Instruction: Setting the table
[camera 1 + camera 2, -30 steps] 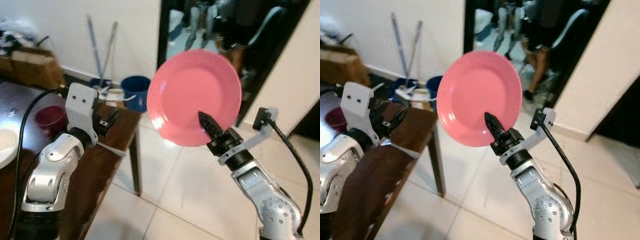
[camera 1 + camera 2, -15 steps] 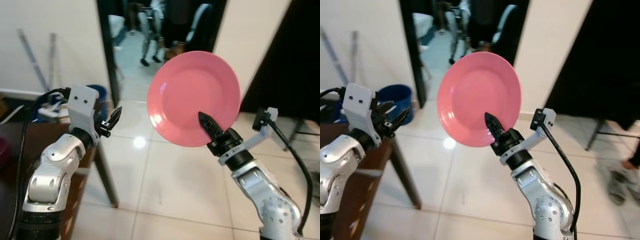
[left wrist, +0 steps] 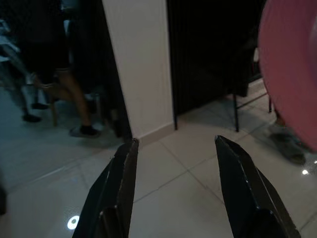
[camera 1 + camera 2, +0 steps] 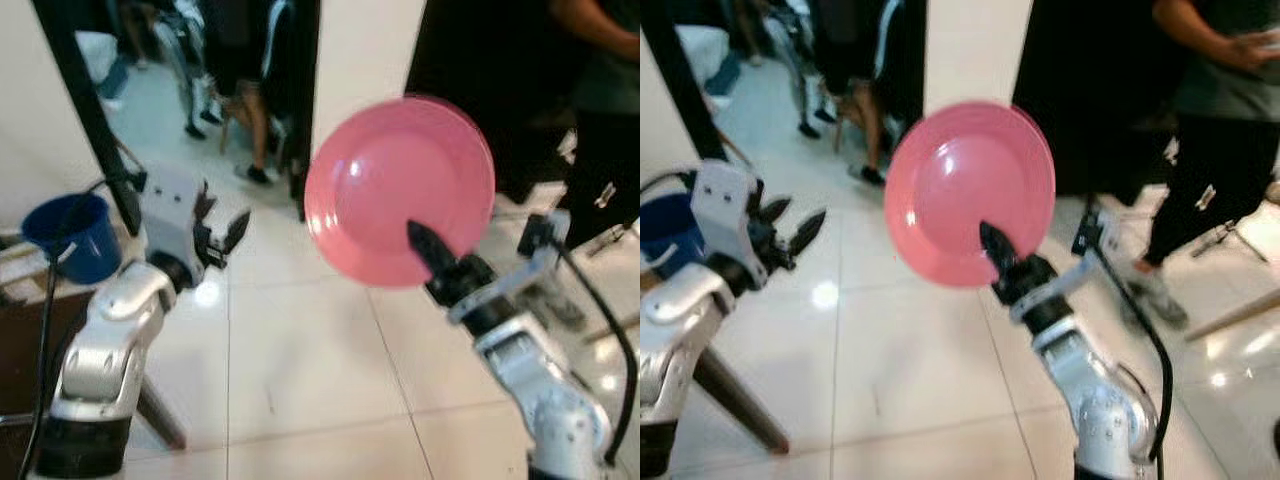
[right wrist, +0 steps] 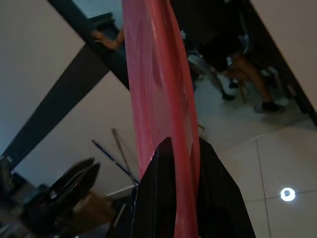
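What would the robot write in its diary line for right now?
right gripper: shut on pink plate, held upright | left gripper: open, holding nothing | below: white tile floor | person standing on the right

plate: round, glossy pink plate (image 4: 398,190) with a shallow raised rim
state: whole, bare of food, a bright glint of light on its upper left face
pose: held upright on edge, its face turned toward the head camera, tipped slightly back
where: lifted in the air above the white tiled floor, in front of a white wall edge and a dark opening
grip: lower rim pinched between the two black fingers of the right gripper (image 5: 184,163), one finger on each face of the plate
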Tool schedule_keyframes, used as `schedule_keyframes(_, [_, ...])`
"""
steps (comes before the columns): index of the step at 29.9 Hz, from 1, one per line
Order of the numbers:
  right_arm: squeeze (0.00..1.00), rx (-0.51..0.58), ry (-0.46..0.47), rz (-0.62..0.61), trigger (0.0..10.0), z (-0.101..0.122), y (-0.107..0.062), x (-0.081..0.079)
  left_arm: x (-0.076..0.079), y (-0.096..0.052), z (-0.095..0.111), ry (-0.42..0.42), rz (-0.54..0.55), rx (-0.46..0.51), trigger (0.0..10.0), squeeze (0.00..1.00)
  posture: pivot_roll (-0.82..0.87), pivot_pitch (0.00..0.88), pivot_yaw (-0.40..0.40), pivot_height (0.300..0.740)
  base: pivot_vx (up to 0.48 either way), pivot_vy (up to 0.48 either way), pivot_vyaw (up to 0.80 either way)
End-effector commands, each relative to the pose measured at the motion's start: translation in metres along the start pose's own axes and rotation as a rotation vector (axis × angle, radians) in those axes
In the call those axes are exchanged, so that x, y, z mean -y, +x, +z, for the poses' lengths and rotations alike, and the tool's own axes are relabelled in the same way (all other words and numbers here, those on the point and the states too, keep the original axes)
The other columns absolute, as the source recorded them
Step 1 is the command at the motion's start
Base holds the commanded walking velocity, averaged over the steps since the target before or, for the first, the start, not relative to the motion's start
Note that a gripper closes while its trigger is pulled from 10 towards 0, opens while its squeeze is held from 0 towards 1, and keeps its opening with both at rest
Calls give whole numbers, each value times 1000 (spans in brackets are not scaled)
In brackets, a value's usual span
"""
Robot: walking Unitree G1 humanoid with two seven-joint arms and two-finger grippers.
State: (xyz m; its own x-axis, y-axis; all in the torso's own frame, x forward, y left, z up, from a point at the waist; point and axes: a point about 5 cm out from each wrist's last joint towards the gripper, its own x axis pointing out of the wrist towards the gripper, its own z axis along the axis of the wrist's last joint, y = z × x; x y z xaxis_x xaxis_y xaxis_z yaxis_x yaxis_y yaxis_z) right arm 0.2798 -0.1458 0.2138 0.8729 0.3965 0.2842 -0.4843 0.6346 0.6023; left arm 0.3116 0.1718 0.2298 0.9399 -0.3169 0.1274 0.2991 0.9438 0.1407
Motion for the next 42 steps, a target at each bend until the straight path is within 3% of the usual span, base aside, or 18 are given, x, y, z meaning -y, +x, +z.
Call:
schedule_keyframes(1, [0, -5, -6, -2, 10000, 0, -2, 0, 1, 0, -4, -8, -5, -18, 10000, 0, -45, 0, 62, 740, 0, 0, -800])
schedule_keyframes(19, [0, -6, -5, -4, 10000, -1, -2, 0, 2, 1, -4, -24, -2, -20, 10000, 0, -42, 0, 62, 740, 0, 0, -800])
schedule_keyframes(42, [0, -9, -3, -7, 10000, -2, -3, 0, 3, 2, 0, -109, 9, -10, 10000, 0, -40, 1, 63, 740, 0, 0, -800])
